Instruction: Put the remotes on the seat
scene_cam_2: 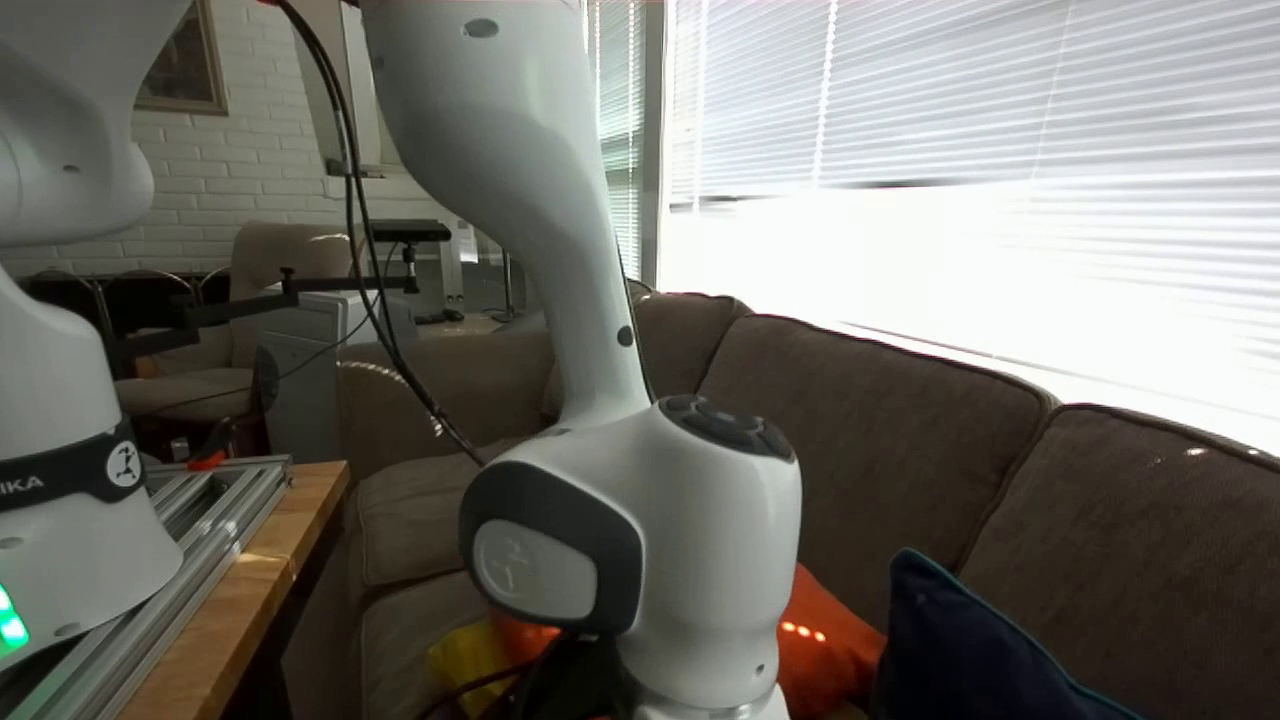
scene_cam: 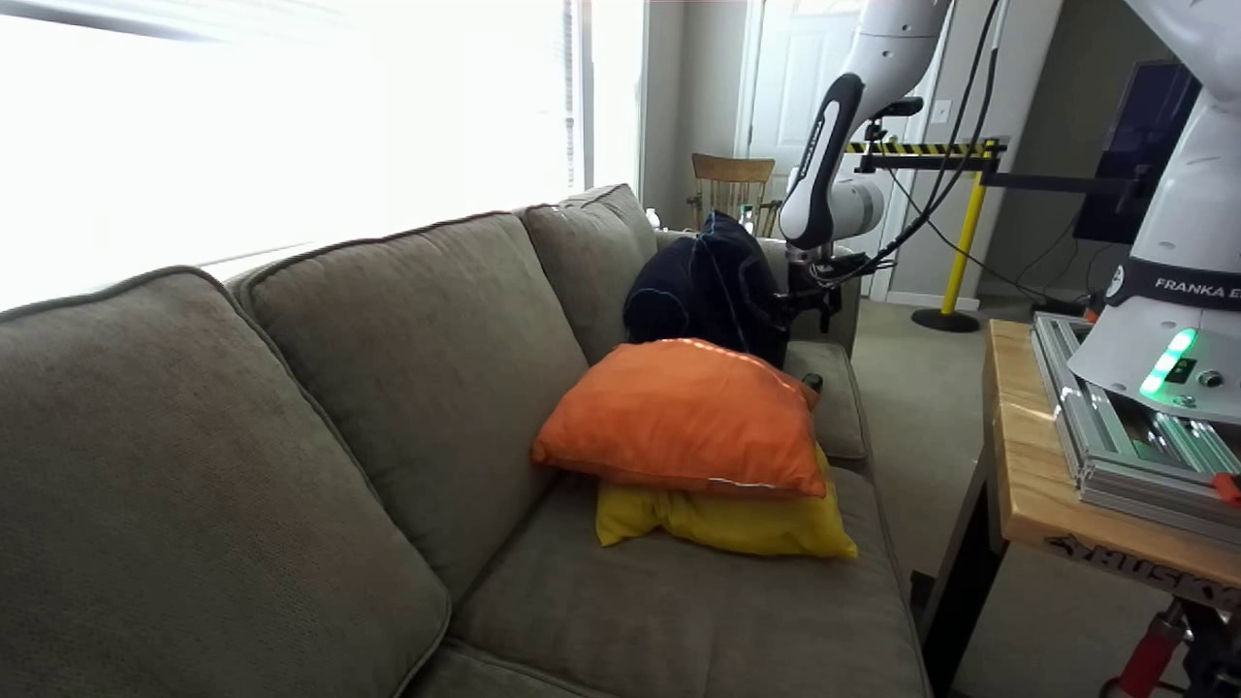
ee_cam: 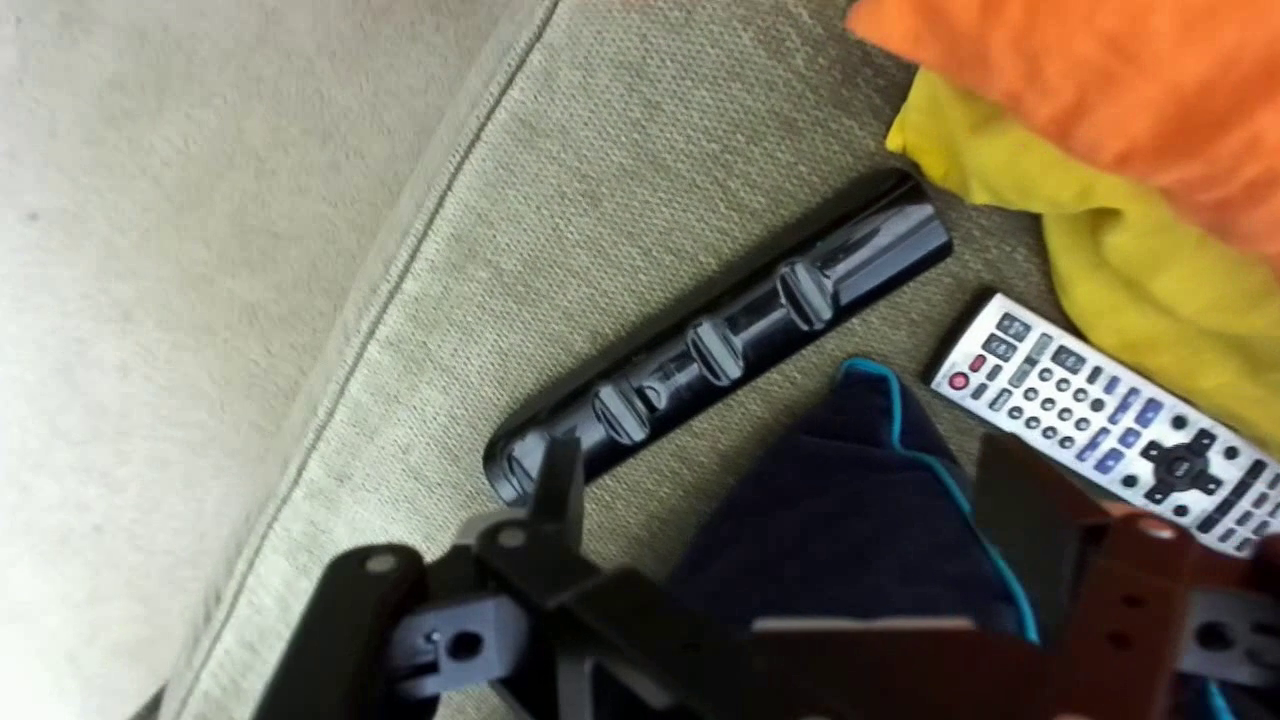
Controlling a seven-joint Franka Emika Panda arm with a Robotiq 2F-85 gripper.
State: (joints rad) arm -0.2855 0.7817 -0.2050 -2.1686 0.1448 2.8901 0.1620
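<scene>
Black pincer (ee_cam: 787, 475) spread wide, navy pillow (ee_cam: 840, 535) showing in gap, contact unclear; dark remote (ee_cam: 716, 348) on seat (ee_cam: 590, 230).

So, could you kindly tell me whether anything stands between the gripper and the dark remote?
Nothing visible lies on the dark remote; in the wrist view, though, the corner of the navy pillow shows beside it, between the jaws of the open gripper, and might snag.

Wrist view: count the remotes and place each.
2: the dark remote lies on the seat, the silver remote between the yellow pillow and navy pillow. Others may be hidden.
</scene>
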